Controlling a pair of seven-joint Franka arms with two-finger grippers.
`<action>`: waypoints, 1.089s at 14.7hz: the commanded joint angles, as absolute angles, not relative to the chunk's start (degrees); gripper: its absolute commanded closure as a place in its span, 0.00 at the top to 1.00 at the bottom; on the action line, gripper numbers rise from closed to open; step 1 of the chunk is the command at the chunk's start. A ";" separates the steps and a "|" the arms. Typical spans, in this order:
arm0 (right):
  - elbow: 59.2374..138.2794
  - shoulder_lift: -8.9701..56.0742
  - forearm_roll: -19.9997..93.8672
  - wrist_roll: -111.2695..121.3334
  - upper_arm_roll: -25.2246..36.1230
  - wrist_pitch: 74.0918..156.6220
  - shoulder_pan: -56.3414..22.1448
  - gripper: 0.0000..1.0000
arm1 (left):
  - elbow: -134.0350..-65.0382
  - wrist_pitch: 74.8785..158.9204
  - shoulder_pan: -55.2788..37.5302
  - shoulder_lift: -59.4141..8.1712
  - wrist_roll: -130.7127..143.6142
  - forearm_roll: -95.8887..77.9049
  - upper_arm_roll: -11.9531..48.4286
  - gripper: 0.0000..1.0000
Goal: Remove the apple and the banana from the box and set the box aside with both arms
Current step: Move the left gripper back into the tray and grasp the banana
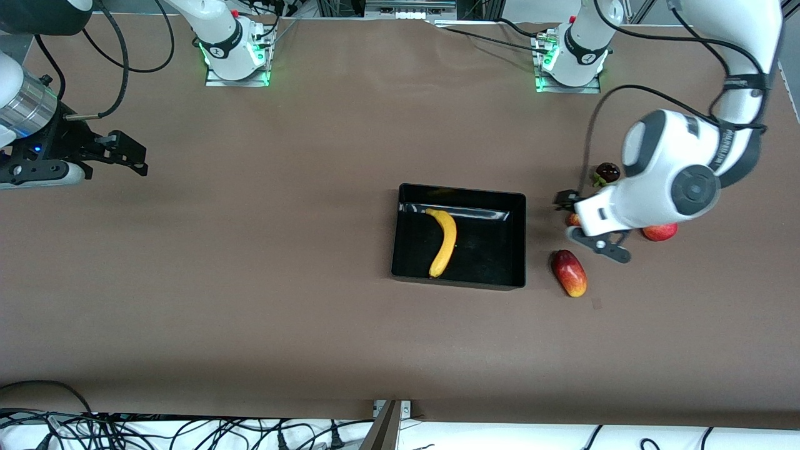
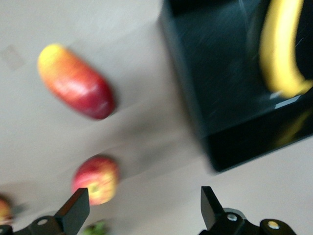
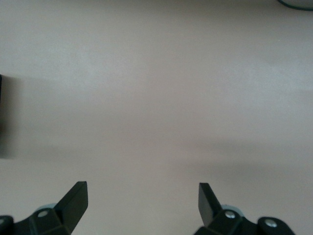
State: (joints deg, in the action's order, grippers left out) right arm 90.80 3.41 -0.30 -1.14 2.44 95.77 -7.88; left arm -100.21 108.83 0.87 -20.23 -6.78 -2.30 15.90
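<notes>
The black box [image 1: 494, 250] sits mid-table with the yellow banana [image 1: 442, 242] lying inside it. The small red-and-yellow apple [image 1: 572, 219] rests on the table just past the box wall toward the left arm's end, mostly covered by my left gripper [image 1: 580, 222]. That gripper hovers open over the apple and holds nothing. In the left wrist view the apple [image 2: 96, 178] lies close to one fingertip [image 2: 77, 208], with the box [image 2: 220, 98] and banana [image 2: 281, 49] farther off. My right gripper [image 1: 131, 155] waits open over bare table at the right arm's end.
An oblong red-yellow mango [image 1: 569, 273] lies nearer the front camera than the apple. A larger round red fruit [image 1: 660, 232] and a dark fruit with green leaves [image 1: 607, 172] sit under the left arm. The right wrist view shows bare table [image 3: 156, 98].
</notes>
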 commanded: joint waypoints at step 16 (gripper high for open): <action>90.09 3.60 -0.53 -1.23 1.85 95.27 -7.21 1.00 | -87.98 135.00 -20.39 -45.70 26.45 -0.98 15.12 1.00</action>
